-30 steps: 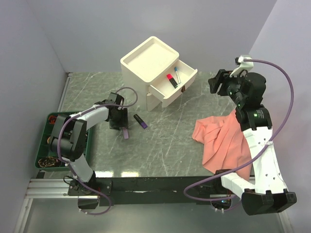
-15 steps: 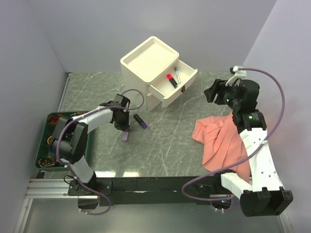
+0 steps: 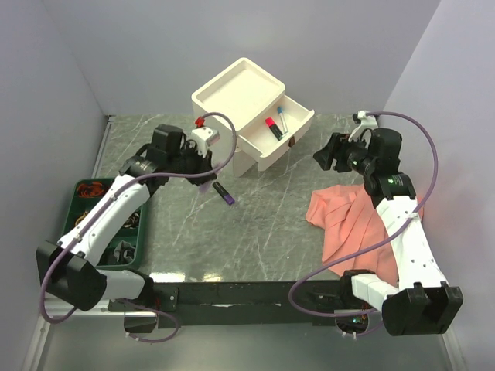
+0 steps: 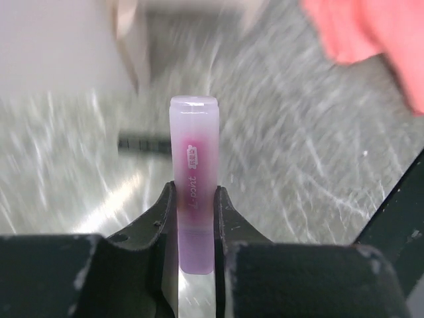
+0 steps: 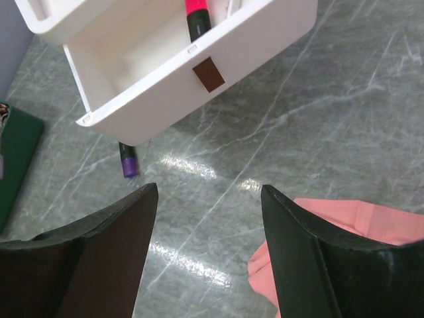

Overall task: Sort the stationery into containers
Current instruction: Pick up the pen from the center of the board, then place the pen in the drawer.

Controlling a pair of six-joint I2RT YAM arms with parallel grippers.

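Open drawer (image 3: 267, 152) holds red-and-black marker (image 3: 273, 127), one pen (image 3: 281, 120). Left gripper (image 4: 195, 199) pinches lilac highlighter (image 4: 193, 165); purple highlighter (image 3: 223, 194) lies unsorted near-left of drawer. Right gripper (image 5: 207, 199) wide apart, empty.

Looks down from high behind onto the table (image 3: 278, 209); peers close from each wrist; shares the drawer (image 3: 271, 154) (image 5: 165, 93) across top and right wrist.

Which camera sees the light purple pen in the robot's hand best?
The left wrist camera: the translucent lilac plastic highlighter fills its middle, pinched in the left hand. The top view shows a sliver; the right wrist camera shows nothing clear of it.
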